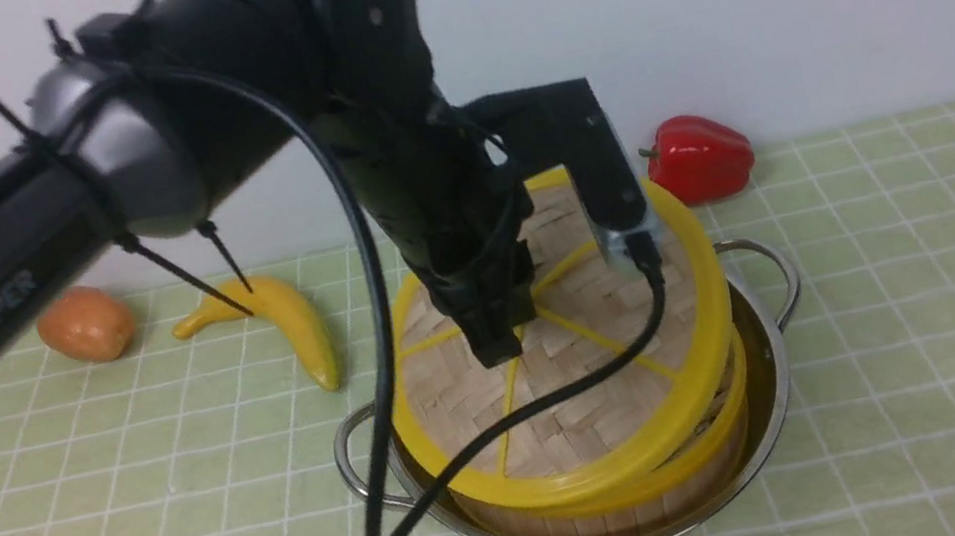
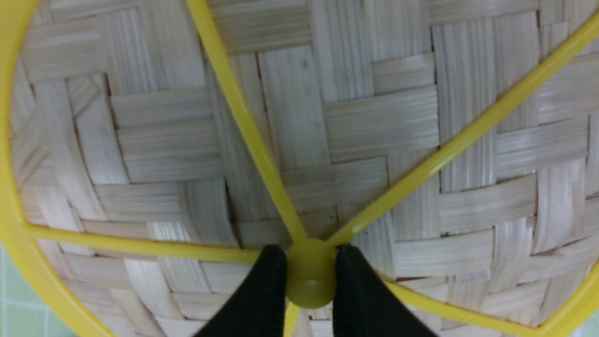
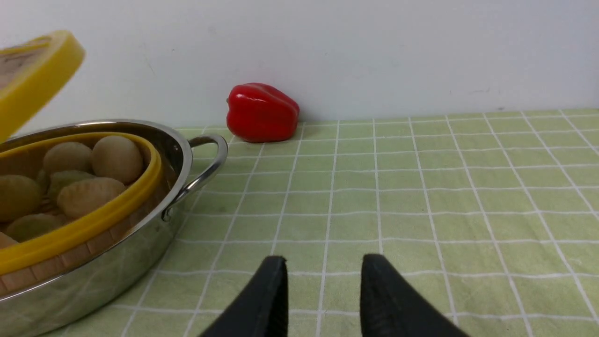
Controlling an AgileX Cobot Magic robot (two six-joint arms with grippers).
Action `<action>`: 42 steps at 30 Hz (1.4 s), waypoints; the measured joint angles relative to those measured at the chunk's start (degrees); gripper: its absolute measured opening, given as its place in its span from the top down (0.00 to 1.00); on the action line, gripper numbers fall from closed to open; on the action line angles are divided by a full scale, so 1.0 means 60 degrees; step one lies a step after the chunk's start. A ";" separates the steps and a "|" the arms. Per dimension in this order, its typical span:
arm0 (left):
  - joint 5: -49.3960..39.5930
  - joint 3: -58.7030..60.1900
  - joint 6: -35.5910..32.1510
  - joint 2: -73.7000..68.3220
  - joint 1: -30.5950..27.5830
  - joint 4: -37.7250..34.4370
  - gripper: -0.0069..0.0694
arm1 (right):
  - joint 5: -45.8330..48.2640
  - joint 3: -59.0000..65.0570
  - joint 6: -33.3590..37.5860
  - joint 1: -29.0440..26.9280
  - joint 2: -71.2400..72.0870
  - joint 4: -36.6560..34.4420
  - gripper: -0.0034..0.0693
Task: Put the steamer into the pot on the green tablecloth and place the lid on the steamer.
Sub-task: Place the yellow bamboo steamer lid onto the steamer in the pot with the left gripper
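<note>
The left hand [image 2: 309,256] pinches the hub of the flat woven-bamboo, yellow-rimmed lid [image 1: 588,405], tilted over the round bamboo steamer [image 3: 84,224] in the shiny steel pot [image 1: 777,373]; the right hand [image 3: 323,269] is narrowly parted and empty.

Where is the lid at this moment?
In the front view's centre, the lid is tilted over the steamer in the pot, gripped at its hub by the left end effector.

surface: green tablecloth [image 1: 931,309] | near centre: pot [image 1: 778,383] | far left: orange fruit [image 1: 86,324], banana [image 1: 297,322] beside it | far right: red pepper [image 1: 700,157]
</note>
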State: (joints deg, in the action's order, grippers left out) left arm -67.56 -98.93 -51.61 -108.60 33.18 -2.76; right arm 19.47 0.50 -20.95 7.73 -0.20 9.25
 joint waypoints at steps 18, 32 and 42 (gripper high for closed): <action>0.0975 0.0000 -0.0264 -0.0503 0.0110 0.0385 0.76 | 0.0000 0.0000 0.0000 0.0000 0.0000 0.0000 0.62; -0.0163 -0.1177 0.0423 -0.0540 0.0146 0.1077 0.76 | -0.0008 0.0000 0.0000 0.0000 0.0000 0.0000 0.62; -0.0379 -0.1742 0.0630 -0.0723 0.0146 0.0460 0.76 | -0.0021 0.0000 0.0000 0.0000 0.0000 0.0000 0.62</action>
State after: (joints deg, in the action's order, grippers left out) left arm -69.84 -109.38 -47.83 -112.94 34.05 0.00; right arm 19.34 0.50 -20.95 7.73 -0.20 9.25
